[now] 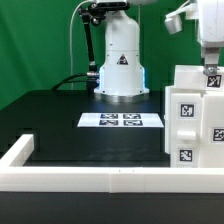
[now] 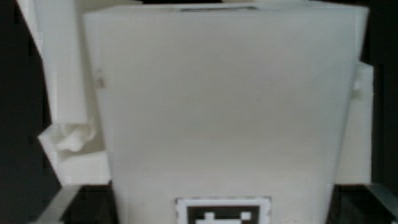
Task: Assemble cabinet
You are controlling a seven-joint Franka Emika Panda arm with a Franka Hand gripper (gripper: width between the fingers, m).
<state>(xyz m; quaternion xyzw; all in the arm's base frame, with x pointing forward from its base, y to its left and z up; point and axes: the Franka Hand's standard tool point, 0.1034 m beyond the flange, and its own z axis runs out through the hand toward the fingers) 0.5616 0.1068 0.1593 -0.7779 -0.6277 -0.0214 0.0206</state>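
The white cabinet body (image 1: 193, 115) stands upright at the exterior view's right, with black marker tags on its faces. My gripper (image 1: 210, 66) comes down from above and sits at the body's top edge, next to a tag there. In the wrist view the cabinet body (image 2: 214, 100) fills almost the whole picture, very close, with a tag (image 2: 222, 212) at the edge. A narrower white panel (image 2: 64, 90) shows beside it. My fingers are well apart, but I cannot tell if they are closed on the body's top edge.
The arm's white base (image 1: 121, 62) stands at the back middle of the black table. The marker board (image 1: 121, 121) lies flat in front of it. A white raised border (image 1: 100, 178) runs along the table's front and the exterior view's left.
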